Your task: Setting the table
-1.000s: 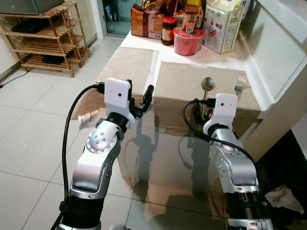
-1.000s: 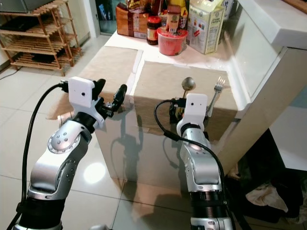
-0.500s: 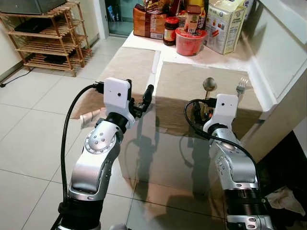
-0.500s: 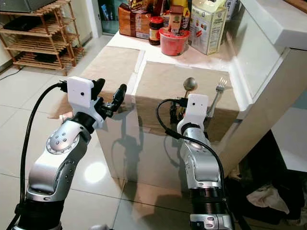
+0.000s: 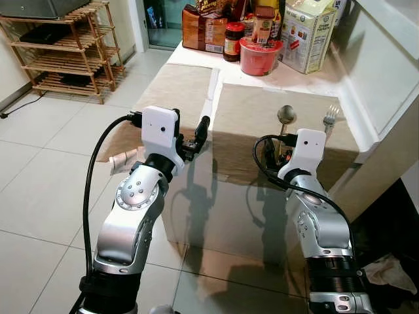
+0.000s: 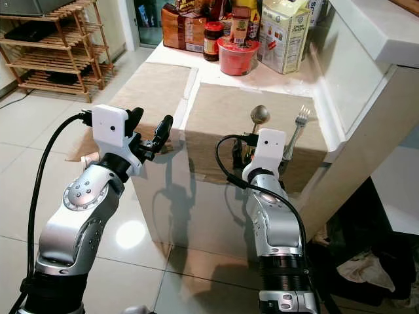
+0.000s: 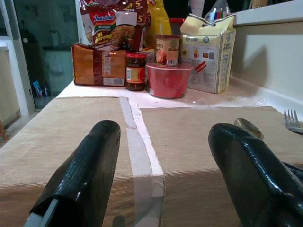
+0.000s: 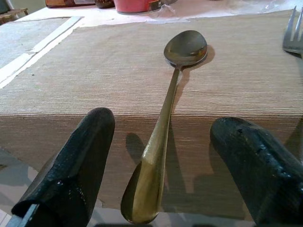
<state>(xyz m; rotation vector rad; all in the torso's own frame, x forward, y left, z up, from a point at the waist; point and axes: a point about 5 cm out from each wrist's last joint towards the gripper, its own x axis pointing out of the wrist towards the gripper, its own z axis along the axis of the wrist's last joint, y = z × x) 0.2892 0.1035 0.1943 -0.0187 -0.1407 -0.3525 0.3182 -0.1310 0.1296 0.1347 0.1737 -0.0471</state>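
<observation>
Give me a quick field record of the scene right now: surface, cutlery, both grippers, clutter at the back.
surface: two beige placemats side by side on a white table
spoon: on the right placemat, handle past its front edge
fork: right of the spoon
right gripper: open, fingers either side of the spoon handle, not touching
left gripper: open, empty, at the table's front edge
back of table: red tub, jar, carton

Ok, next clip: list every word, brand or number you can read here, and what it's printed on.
"Indomie" and "Mi Goreng": noodle packet at the back of the table.
Number "5": same packet's top corner.
Carton: print too small to read.
Jar and can: labels blurred.
</observation>
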